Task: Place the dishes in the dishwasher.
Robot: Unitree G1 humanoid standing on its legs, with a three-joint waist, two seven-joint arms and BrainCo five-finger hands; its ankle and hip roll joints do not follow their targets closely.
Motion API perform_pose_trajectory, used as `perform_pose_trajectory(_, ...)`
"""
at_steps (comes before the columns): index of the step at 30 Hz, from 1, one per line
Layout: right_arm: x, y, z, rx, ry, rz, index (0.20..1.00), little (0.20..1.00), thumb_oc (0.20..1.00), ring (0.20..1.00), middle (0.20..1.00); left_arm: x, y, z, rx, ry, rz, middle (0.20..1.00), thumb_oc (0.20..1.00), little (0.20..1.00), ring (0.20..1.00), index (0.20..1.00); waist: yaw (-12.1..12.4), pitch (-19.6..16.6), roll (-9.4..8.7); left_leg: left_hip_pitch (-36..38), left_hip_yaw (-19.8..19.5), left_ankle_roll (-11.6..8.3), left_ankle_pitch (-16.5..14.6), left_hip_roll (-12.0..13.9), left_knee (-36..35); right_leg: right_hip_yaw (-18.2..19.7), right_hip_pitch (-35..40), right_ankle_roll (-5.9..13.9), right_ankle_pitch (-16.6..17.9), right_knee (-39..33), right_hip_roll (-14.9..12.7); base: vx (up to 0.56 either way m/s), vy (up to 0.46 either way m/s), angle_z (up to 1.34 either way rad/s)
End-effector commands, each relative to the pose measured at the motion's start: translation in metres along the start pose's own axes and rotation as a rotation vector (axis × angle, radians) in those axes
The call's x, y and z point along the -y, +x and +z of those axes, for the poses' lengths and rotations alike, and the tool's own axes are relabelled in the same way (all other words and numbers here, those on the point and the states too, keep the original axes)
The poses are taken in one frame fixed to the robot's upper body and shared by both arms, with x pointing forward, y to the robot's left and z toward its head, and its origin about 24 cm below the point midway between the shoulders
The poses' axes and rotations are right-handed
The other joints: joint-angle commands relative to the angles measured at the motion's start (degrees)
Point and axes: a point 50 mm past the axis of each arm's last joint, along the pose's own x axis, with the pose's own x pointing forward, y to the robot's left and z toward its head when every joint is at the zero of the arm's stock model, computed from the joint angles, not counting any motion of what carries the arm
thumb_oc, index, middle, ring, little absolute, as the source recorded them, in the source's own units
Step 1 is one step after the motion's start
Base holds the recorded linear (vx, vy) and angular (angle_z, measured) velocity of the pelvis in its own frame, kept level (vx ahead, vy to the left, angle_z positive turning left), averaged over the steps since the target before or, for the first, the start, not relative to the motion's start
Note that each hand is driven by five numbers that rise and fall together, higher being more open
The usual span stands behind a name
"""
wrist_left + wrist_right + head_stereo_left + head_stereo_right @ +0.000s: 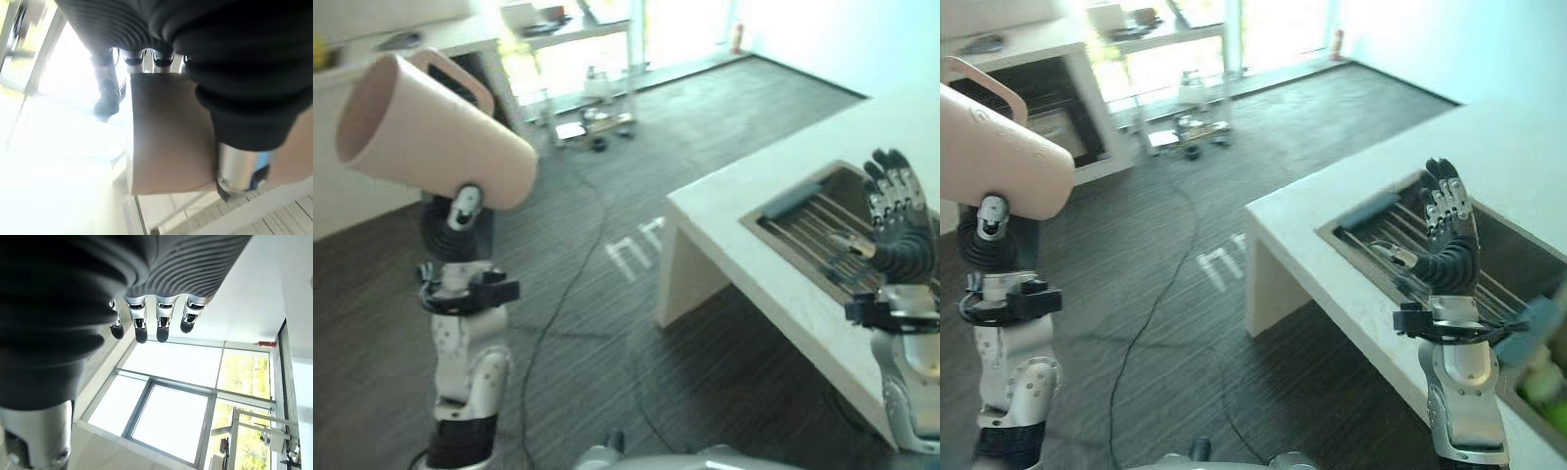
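Note:
A large pink cup point(431, 132) with a handle is held high at the left, tipped on its side with its mouth facing left. My left hand point(450, 230) is under it, shut on the cup point(166, 132), fingers hooked over its far edge and thumb on the near side. My right hand point(1449, 235) stands upright and open, empty, above the front edge of a sink point(759, 227) with a wire rack, set in a white counter point(754, 186). Its straight fingers point(142, 328) point up. At the back left, a dark open bay point(1043, 113) shows under a white worktop.
A wheeled cart point(592, 117) with small items stands on the dark floor at the back. A green object point(1547, 392) lies in the sink at the right edge. The counter's corner point(1253, 220) juts into the open floor between the arms.

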Motion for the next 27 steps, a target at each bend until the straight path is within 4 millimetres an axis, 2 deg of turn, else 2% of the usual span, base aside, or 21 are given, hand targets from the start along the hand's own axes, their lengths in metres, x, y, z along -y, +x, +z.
perform_pose_trajectory(1, -0.007, 0.014, 0.026, 0.154, 0.126, 0.022, 1.000, 1.000, 1.000, 1.000, 1.000, 0.007, 0.017, 0.019, 0.099, 0.033, -0.099, 0.200, 0.200, 0.200, 0.200, 0.200, 0.07, -0.38, -2.32, 6.01, 2.53, -1.32, -3.46, -5.73, -3.86, -2.77, 2.95, 2.93, 7.34, -8.43, -1.31, -0.03, 0.031, 0.60)
perform_pose_trajectory(3, -0.016, 0.017, 0.025, 0.148, 0.105, 0.049, 1.000, 1.000, 1.000, 1.000, 1.000, 0.006, 0.015, 0.019, 0.092, 0.012, -0.091, 0.200, 0.200, 0.200, 0.200, 0.200, 0.81, -0.41, -1.81, 5.55, 7.35, -2.57, -3.06, -4.27, -3.27, -6.01, 4.77, 2.94, 8.04, -11.74, -2.60, -0.09, 0.109, 0.62)
perform_pose_trajectory(4, -0.013, 0.019, 0.024, 0.153, 0.086, 0.024, 1.000, 1.000, 1.000, 1.000, 1.000, 0.013, 0.019, 0.013, 0.082, -0.039, -0.119, 0.200, 0.200, 0.200, 0.200, 0.200, 0.08, 0.12, -2.09, 3.25, 17.98, -4.36, -3.37, -2.25, 0.94, -10.87, 6.52, 2.93, 8.17, -12.96, -4.37, -0.14, 0.168, 1.34)
perform_pose_trajectory(5, -0.012, 0.019, 0.025, 0.161, 0.078, 0.018, 1.000, 1.000, 1.000, 1.000, 1.000, 0.015, 0.020, 0.011, 0.082, -0.050, -0.130, 0.200, 0.200, 0.200, 0.200, 0.200, -0.28, 0.37, -2.28, 2.41, 20.09, -4.65, -4.01, -1.99, 2.78, -12.34, 6.80, 2.98, 8.21, -13.02, -4.93, -0.19, 0.263, 2.25)
perform_pose_trajectory(6, -0.010, 0.021, 0.028, 0.185, 0.066, 0.026, 1.000, 1.000, 1.000, 1.000, 1.000, 0.020, 0.022, 0.010, 0.097, -0.046, -0.149, 0.200, 0.200, 0.200, 0.200, 0.200, -0.72, 0.73, -2.72, 2.20, 24.68, -4.73, -5.93, -1.61, 5.04, -15.53, 7.41, 3.26, 8.09, -13.15, -6.26, -0.15, 0.229, 2.74)
perform_pose_trajectory(8, -0.004, 0.022, 0.033, 0.208, 0.027, 0.055, 1.000, 1.000, 1.000, 1.000, 1.000, 0.016, 0.020, 0.018, 0.121, -0.060, -0.141, 0.200, 0.200, 0.200, 0.200, 0.200, -0.79, 0.30, -2.91, 3.22, 27.66, -4.21, -7.44, -1.07, 5.32, -18.89, 7.14, 3.83, 8.04, -12.25, -7.50, -0.16, 0.314, 1.98)
perform_pose_trajectory(10, -0.002, 0.021, 0.034, 0.213, 0.022, 0.065, 1.000, 1.000, 1.000, 1.000, 1.000, 0.010, 0.018, 0.022, 0.127, -0.055, -0.137, 0.200, 0.200, 0.200, 0.200, 0.200, -1.06, -0.44, -2.50, 4.91, 28.01, -3.90, -7.27, -0.57, 2.94, -19.71, 6.74, 3.96, 7.28, -11.25, -7.73, -0.04, 0.300, 1.15)
perform_pose_trajectory(12, -0.002, 0.020, 0.033, 0.213, 0.054, 0.059, 1.000, 1.000, 1.000, 1.000, 1.000, 0.010, 0.016, 0.022, 0.122, -0.031, -0.128, 0.200, 0.200, 0.200, 0.200, 0.200, -0.40, -1.24, -1.82, 6.69, 26.10, -3.77, -6.03, -0.89, -1.05, -20.26, 6.84, 4.16, 6.69, -10.45, -7.76, 0.05, 0.265, 0.74)
perform_pose_trajectory(14, 0.000, 0.016, 0.033, 0.205, 0.114, 0.041, 1.000, 1.000, 1.000, 1.000, 1.000, 0.010, 0.014, 0.021, 0.102, -0.019, -0.126, 0.200, 0.200, 0.200, 0.200, 0.200, 0.07, -1.58, -1.50, 7.87, 24.53, -3.61, -5.05, -1.15, -3.66, -21.58, 6.45, 5.18, 6.86, -8.11, -8.43, 0.09, 0.264, 0.49)
perform_pose_trajectory(15, -0.005, 0.012, 0.032, 0.204, 0.134, 0.052, 1.000, 1.000, 1.000, 1.000, 1.000, 0.007, 0.013, 0.020, 0.086, 0.007, -0.131, 0.200, 0.200, 0.200, 0.200, 0.200, 0.36, -1.35, -1.63, 8.47, 23.21, -2.37, -6.09, -2.40, -3.86, -23.15, 3.70, 7.22, 9.43, -1.13, -10.21, 0.11, 0.337, 0.46)
perform_pose_trajectory(16, -0.012, 0.010, 0.032, 0.202, 0.141, 0.062, 1.000, 1.000, 1.000, 1.000, 1.000, 0.005, 0.012, 0.021, 0.071, 0.024, -0.142, 0.200, 0.200, 0.200, 0.200, 0.200, 0.50, -0.90, -1.28, 8.61, 22.01, -1.69, -6.26, -2.61, -3.86, -22.81, 0.72, 7.95, 10.27, 4.85, -10.88, 0.10, 0.302, 0.60)
perform_pose_trajectory(17, -0.017, 0.009, 0.030, 0.189, 0.167, 0.075, 1.000, 1.000, 1.000, 1.000, 1.000, 0.003, 0.013, 0.021, 0.062, 0.042, -0.137, 0.200, 0.200, 0.200, 0.200, 0.200, 0.42, -0.75, -0.99, 8.36, 21.04, -1.73, -6.12, -2.34, -3.86, -21.88, -0.78, 7.66, 9.09, 4.57, -10.29, 0.06, 0.167, 0.48)
perform_pose_trajectory(18, -0.019, 0.011, 0.030, 0.192, 0.166, 0.086, 1.000, 1.000, 1.000, 1.000, 1.000, 0.001, 0.016, 0.022, 0.062, 0.043, -0.133, 0.200, 0.200, 0.200, 0.200, 0.200, 0.46, -0.95, -0.88, 7.88, 21.03, -2.12, -6.17, -2.02, -3.86, -21.76, -0.19, 6.97, 7.55, 0.18, -9.73, 0.06, 0.079, 0.49)
perform_pose_trajectory(20, -0.024, 0.014, 0.029, 0.202, 0.158, 0.102, 1.000, 1.000, 1.000, 1.000, 1.000, -0.001, 0.020, 0.020, 0.064, 0.036, -0.131, 0.200, 0.200, 0.200, 0.200, 0.200, 0.39, -0.84, -1.02, 7.55, 20.92, -1.81, -6.24, -2.08, -3.86, -20.39, 1.05, 6.94, 7.93, -2.58, -9.43, 0.07, 0.012, 0.28)
perform_pose_trajectory(23, -0.024, 0.018, 0.031, 0.215, 0.151, 0.088, 1.000, 1.000, 1.000, 1.000, 1.000, 0.007, 0.018, 0.014, 0.056, 0.036, -0.127, 0.200, 0.200, 0.200, 0.200, 0.200, 0.55, -1.67, -1.66, 7.42, 20.90, -1.86, -6.25, -2.20, -3.86, -19.58, 3.99, 6.16, 8.06, -8.16, -8.77, 0.06, -0.024, 0.33)
perform_pose_trajectory(27, -0.022, 0.014, 0.031, 0.204, 0.132, 0.091, 1.000, 1.000, 1.000, 1.000, 1.000, 0.004, 0.015, 0.012, 0.029, 0.046, -0.112, 0.200, 0.200, 0.200, 0.200, 0.200, -0.18, -2.51, -1.76, 8.26, 21.22, -1.52, -6.97, -2.33, -3.86, -18.03, 5.13, 5.82, 7.88, -9.49, -8.06, 0.05, -0.038, -0.05)
